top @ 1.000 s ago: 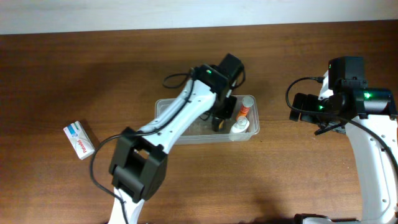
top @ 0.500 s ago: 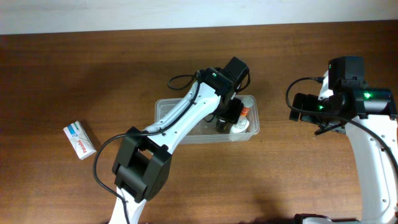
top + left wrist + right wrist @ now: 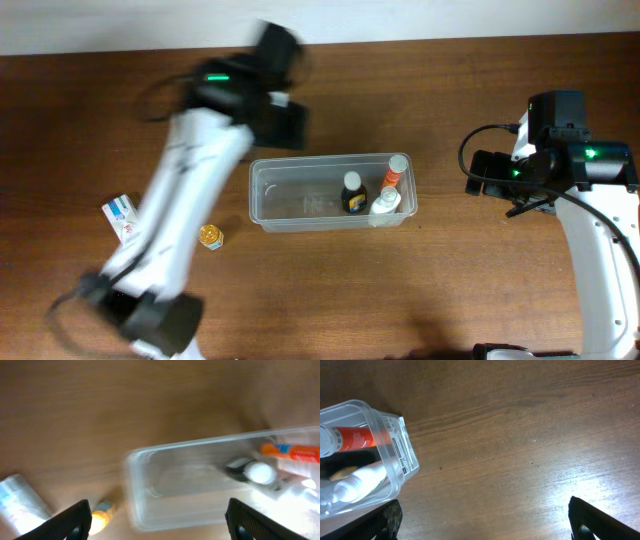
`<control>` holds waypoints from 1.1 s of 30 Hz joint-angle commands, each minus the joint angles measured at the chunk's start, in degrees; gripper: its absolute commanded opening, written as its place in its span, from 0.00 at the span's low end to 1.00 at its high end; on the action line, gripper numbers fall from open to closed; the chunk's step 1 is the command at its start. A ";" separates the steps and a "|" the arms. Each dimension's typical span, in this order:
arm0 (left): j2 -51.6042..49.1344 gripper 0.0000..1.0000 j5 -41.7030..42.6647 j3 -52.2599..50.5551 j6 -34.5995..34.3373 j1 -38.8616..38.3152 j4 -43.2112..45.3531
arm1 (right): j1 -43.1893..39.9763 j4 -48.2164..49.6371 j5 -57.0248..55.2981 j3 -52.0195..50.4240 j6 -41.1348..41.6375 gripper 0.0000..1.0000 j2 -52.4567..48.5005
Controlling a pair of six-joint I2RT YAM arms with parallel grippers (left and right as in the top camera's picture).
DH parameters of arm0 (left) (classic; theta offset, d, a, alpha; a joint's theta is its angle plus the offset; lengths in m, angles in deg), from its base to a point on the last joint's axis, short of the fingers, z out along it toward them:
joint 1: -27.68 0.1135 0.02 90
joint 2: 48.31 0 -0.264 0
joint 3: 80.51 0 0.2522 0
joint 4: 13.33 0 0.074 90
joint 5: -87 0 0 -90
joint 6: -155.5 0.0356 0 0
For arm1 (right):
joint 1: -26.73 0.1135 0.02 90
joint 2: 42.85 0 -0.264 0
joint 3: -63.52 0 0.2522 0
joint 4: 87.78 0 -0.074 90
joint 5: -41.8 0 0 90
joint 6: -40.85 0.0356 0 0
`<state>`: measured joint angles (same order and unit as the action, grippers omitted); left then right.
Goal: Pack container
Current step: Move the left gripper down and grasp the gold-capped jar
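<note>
Sitting mid-table, clear shallow rectangular plastic container [image 3: 290, 195] holds white-capped dark bottle [image 3: 352, 190], orange bottle [image 3: 392, 176] and white bottle [image 3: 383, 206] at its right end. Left gripper [image 3: 157, 512] blurred, fingers spread, empty. Right gripper [image 3: 485, 520] spread, empty, near container's right end. Small yellow item [image 3: 210, 236] and white-blue packet [image 3: 118, 212] lie left of container.

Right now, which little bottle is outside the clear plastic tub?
The tiny yellow bottle on the wooden table, left of the clear plastic tub. The white-capped black bottle, the orange bottle and the white bottle sit inside it.
</note>
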<state>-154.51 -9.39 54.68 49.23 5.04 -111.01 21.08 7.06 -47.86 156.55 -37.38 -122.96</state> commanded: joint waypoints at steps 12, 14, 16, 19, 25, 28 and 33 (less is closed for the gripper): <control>5.95 0.92 -0.17 -17.49 -0.90 12.50 -4.33 | -0.44 0.17 0.50 -0.42 -0.63 0.98 -0.31; 5.97 0.92 1.16 -24.41 -1.09 13.11 -0.59 | -0.44 0.17 0.50 -0.42 -0.63 0.98 -0.31; 6.05 0.92 3.87 -30.67 -1.07 14.10 3.19 | -0.44 0.17 0.50 -0.42 -0.83 0.98 -0.31; 6.05 0.92 7.78 -39.41 -1.05 16.22 9.44 | -0.44 0.22 0.50 -0.42 -0.83 0.98 -0.31; 6.03 0.94 9.33 -51.17 -0.79 18.84 17.55 | -0.44 0.22 0.50 -0.42 -0.83 0.98 -0.31; 6.03 0.94 10.10 -56.00 -0.81 18.69 21.40 | -0.44 0.20 0.50 -0.42 -0.83 0.98 -0.31; 6.03 0.95 10.05 -59.08 -0.81 18.69 25.00 | -0.44 0.13 0.50 -0.42 -0.83 0.98 -0.31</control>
<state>-148.60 -0.50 -2.74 48.70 23.69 -87.28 21.08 7.13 -47.84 156.33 -37.77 -122.96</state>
